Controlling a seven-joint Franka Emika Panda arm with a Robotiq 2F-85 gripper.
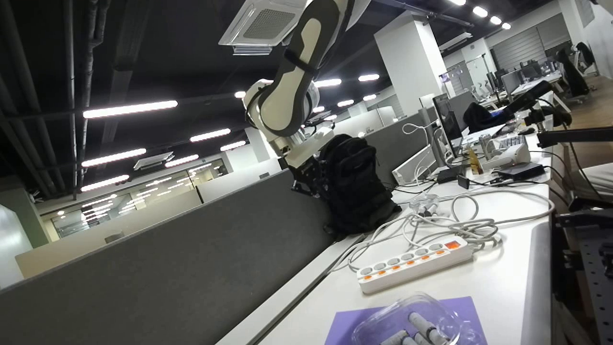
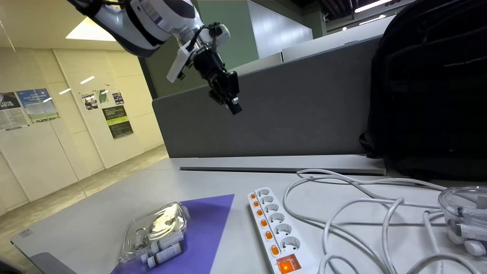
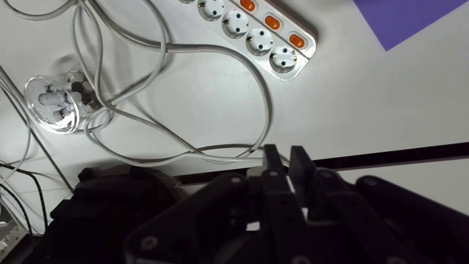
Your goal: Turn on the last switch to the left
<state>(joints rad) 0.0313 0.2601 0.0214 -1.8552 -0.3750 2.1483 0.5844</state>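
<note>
nothing of the press looks done: the black metal claw hangs high above the white table, well apart from the long white plastic power strip. the target, as i read it, is the small oval orange rocker switch at the row's end, farthest from the big square red-orange main switch and near the flat purple sheet. whether that little rocker is on, i cannot tell. left to do, i judge: bring the claw over it, lower, push, lift away.

the wrist view shows the claw's halves slightly apart, nothing held between; neither exterior view makes that gap out. the wrist view cuts off the main switch, which glows in an exterior view. in an exterior view the claw overlaps the bulky black backpack, its tips hard to pick out.
</note>
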